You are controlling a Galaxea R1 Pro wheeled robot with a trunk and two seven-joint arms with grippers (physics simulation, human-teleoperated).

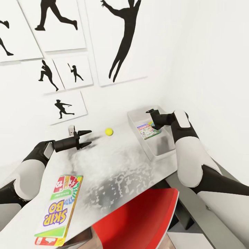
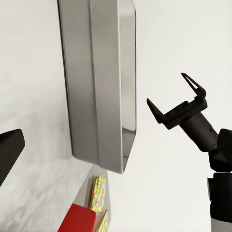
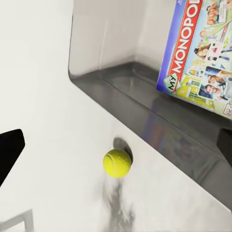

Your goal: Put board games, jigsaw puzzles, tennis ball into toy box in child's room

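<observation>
White walls hung with black baseball-player silhouettes (image 1: 52,17) back the pale mottled table (image 1: 117,173), where the tennis ball (image 1: 109,131) sits between the left gripper (image 1: 87,137), its fingers spread and empty, and the grey toy box (image 1: 152,152). Over the box hangs the right gripper (image 2: 176,99), jaws apart and holding nothing, above a Monopoly game (image 3: 203,53) lying inside; a Skip-Bo game (image 1: 60,211) rests at the table's near edge, beside a red chair (image 1: 138,221).

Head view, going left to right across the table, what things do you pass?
Skip-Bo board game → left hand → tennis ball → toy box holding the Monopoly board game, with the right hand over it.
</observation>
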